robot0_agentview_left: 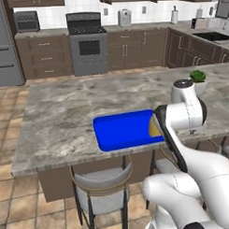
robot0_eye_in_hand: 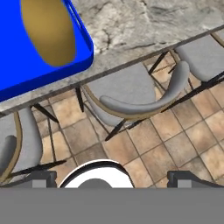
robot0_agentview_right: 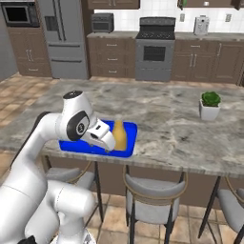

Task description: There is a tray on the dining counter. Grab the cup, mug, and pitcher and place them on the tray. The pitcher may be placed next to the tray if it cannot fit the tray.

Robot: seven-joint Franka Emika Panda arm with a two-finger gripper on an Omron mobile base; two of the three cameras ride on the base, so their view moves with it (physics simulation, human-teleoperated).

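The bright blue tray [robot0_agentview_left: 124, 130] lies near the front edge of the dining counter [robot0_agentview_left: 65, 113]. On its right end stands the yellow-orange pitcher [robot0_agentview_right: 120, 135], partly hidden by my arm in the left base view [robot0_agentview_left: 154, 129]. The hand view shows the pitcher [robot0_eye_in_hand: 48, 35] on the tray [robot0_eye_in_hand: 83, 54] at the upper left. My gripper [robot0_agentview_right: 110, 145] hangs just in front of the pitcher, over the counter's edge, apart from it. The gripper [robot0_eye_in_hand: 113, 177] is open, with nothing between its widely spread fingertips [robot0_eye_in_hand: 43, 177]. The cup and the mug are out of view.
A small potted plant [robot0_agentview_right: 210, 106] in a white pot stands on the counter to the right. Grey bar stools [robot0_agentview_right: 152, 195] are tucked under the counter's front edge, one right below my hand [robot0_eye_in_hand: 131, 94]. Stove and cabinets line the far wall.
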